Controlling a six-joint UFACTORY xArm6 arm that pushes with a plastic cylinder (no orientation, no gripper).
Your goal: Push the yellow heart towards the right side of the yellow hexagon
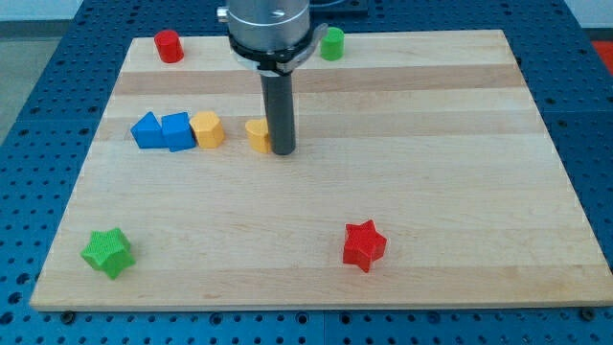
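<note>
Near the middle of the tabletop (pixel 316 240), slightly toward the far side, my tip (pixel 281 152) stands straight down from the arm's grey housing at the view's top, the dark rod upright. It has no jaws, so the tool holds nothing; it presses against the right side of the yellow heart (pixel 256 135), which it partly hides, so its shape is hard to confirm. Left of the heart, with a small gap, sits the yellow hexagon (pixel 207 128), touching a blue block (pixel 177 131) and then a blue triangular block (pixel 147 130), the 3 in 1 row. Along the far edge stand a red cylinder (pixel 170 46) and a green cylinder (pixel 331 43). Near the front lie a green star (pixel 106 252) at left and a red star (pixel 364 245) right of centre.
</note>
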